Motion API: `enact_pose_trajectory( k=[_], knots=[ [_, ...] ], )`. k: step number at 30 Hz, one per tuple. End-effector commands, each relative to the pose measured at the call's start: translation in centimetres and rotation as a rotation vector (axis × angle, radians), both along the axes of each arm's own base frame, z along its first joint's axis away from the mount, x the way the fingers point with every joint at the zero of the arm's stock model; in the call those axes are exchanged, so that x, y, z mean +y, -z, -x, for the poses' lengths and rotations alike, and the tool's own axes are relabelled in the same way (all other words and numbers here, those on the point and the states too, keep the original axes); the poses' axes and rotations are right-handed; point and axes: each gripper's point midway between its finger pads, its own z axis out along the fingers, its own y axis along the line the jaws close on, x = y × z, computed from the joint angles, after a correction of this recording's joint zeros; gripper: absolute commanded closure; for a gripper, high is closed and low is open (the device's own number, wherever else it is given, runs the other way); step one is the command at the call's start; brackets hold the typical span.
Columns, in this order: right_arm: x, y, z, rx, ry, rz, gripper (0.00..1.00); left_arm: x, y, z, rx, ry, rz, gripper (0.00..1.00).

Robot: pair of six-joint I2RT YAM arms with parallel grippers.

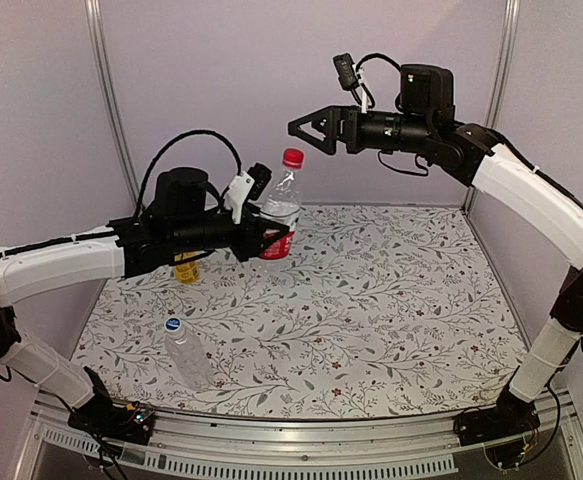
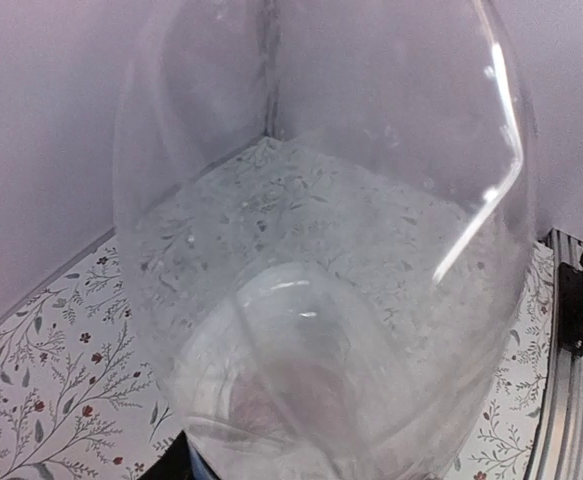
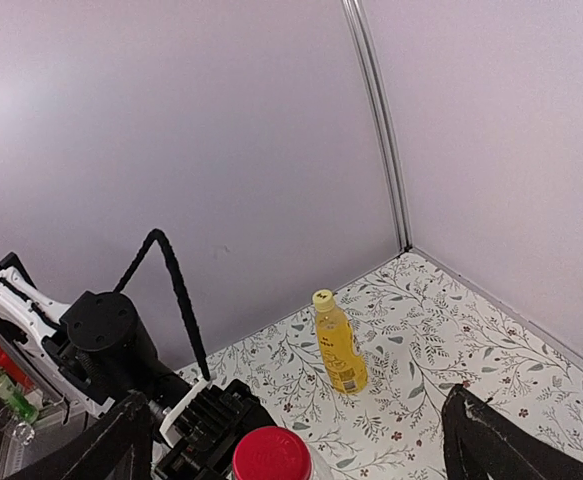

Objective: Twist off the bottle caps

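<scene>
In the top view, the held bottle (image 1: 283,205) stood upright in the left gripper (image 1: 274,238), left of centre in the upper half of the frame, over the far part of the table (image 1: 401,300), with the held bottle's cap (image 1: 293,158) on top. The right gripper (image 1: 306,128) hung just up and right of that cap, apart from it. The standing bottle (image 1: 186,270) sat on the table behind the left arm, mostly hidden by it. The lying bottle (image 1: 191,355) lay on the table at lower left, the lying bottle's cap (image 1: 172,324) on its upper-left end. In the right wrist view, the standing bottle sat at centre frame, beyond the held bottle's cap at the bottom edge.
</scene>
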Motion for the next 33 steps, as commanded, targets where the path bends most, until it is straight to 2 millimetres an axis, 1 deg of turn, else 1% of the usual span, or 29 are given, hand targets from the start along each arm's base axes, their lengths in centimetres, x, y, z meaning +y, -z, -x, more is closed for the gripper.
enact_pose_trajectory(
  k=[1, 5, 9, 13, 14, 17, 21, 24, 29, 33],
  knots=[
    [0.5, -0.6, -1.2, 0.025, 0.076, -0.045, 0.01, 0.4, -1.4, -0.8, -0.059, -0.088, 0.011, 0.61],
    [1.0, -0.3, -1.3, 0.035, 0.083, -0.041, 0.01, 0.6, -0.9, -1.2, -0.065, -0.122, -0.011, 0.61],
    [1.1, 0.1, -2.0, 0.047, 0.126, -0.027, 0.01, 0.8, -0.8, -1.4, -0.073, -0.146, -0.026, 0.61],
    [1.2, 0.4, -2.3, 0.052, 0.151, -0.02, 0.01, 0.8, -0.8, -1.4, -0.072, -0.147, -0.031, 0.61],
    [1.3, 0.3, -2.2, 0.051, 0.153, -0.02, 0.01, 1.1, -0.8, -1.7, -0.077, -0.172, -0.037, 0.61],
    [1.5, 0.6, -2.2, 0.058, 0.157, -0.013, 0.03, 1.3, -1.0, -1.9, -0.083, -0.189, -0.037, 0.61],
    [2.1, 1.5, -2.2, 0.07, 0.152, 0.005, 0.07, 1.5, -1.1, -2.0, -0.087, -0.203, -0.038, 0.61],
    [2.8, 2.1, -1.7, 0.078, 0.121, 0.012, 0.11, 1.6, -1.0, -2.1, -0.087, -0.21, -0.042, 0.61],
    [3.8, 2.8, -1.3, 0.084, 0.088, 0.023, 0.21, 1.7, -0.9, -2.2, -0.088, -0.219, -0.046, 0.61],
    [4.1, 3.3, -1.2, 0.089, 0.078, 0.034, 0.29, 1.8, -1.0, -2.2, -0.091, -0.225, -0.045, 0.61]
  ],
)
